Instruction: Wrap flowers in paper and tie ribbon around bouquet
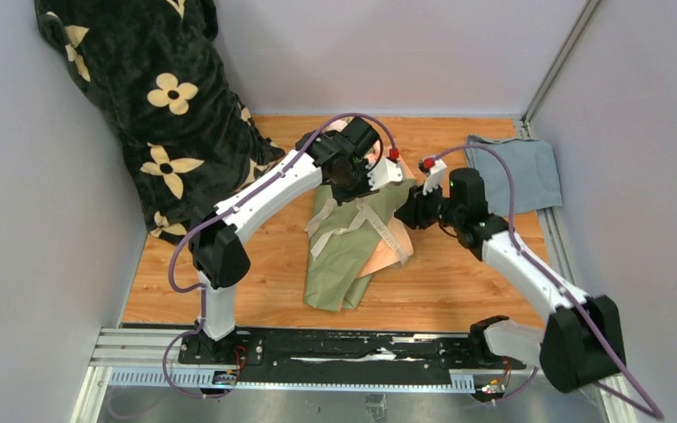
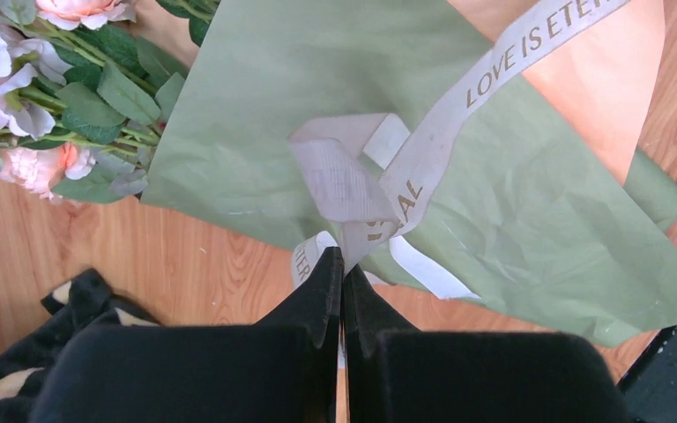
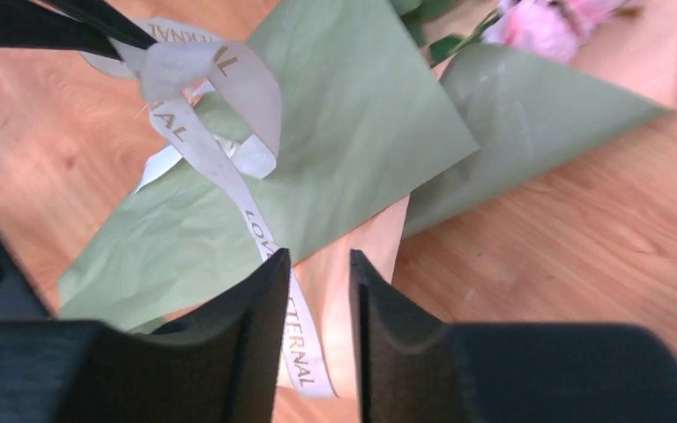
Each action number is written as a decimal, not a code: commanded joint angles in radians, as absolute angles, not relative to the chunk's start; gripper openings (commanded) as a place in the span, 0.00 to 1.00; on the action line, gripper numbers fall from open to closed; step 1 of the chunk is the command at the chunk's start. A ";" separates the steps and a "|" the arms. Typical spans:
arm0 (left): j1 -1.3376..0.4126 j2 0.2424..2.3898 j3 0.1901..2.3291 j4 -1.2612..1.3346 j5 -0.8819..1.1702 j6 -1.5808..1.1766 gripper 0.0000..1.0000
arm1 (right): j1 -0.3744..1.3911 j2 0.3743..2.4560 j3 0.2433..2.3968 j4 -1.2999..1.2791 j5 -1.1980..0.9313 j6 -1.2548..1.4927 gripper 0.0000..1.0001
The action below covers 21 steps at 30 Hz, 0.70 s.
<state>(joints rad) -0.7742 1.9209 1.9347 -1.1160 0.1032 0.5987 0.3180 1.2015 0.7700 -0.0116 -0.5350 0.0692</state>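
The left claw [image 2: 342, 264] clamped shut on the cream printed fabric ribbon [image 2: 502, 57]; the right claw [image 3: 319, 264] stood parted, holding nothing, so the ribbon's loose loop risked slackening.

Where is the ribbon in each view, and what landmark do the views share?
Top external: the ribbon crosses the green paper near the picture's centre.
Left wrist: the ribbon is at the centre, looped just above the shut left gripper, with its tail running to the upper right.
Right wrist: the ribbon loops at the upper left, with its tail running down to the bottom centre.
Shared landmark: the peach flap under the ribbon's tail.
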 commanded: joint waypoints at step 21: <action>-0.761 1.937 1.909 -1.020 0.140 0.519 0.00 | 0.770 1.353 0.489 0.751 0.118 0.608 0.57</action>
